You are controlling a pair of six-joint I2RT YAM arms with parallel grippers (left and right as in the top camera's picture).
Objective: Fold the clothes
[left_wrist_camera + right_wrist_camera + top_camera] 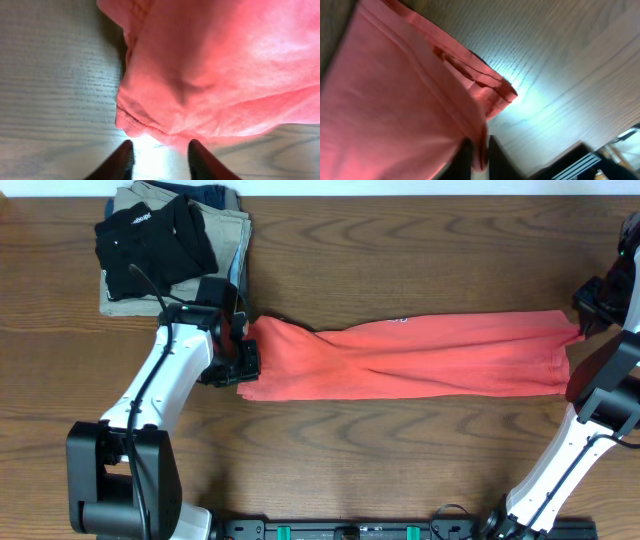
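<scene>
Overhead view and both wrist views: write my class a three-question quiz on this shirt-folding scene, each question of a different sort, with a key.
1. True or false: the coral-red T-shirt lies as one long band across the table, reaching from one arm to the other.
2. Pick one: what lies on top of the khaki trousers near the left arm? A) a black garment B) a white towel C) a blue cap
3. Short answer: which has shirt cloth between its fingers, the left claw or the right claw?

Key: 1 true. 2 A. 3 the right claw; the left claw stands open at the shirt's edge.
</scene>
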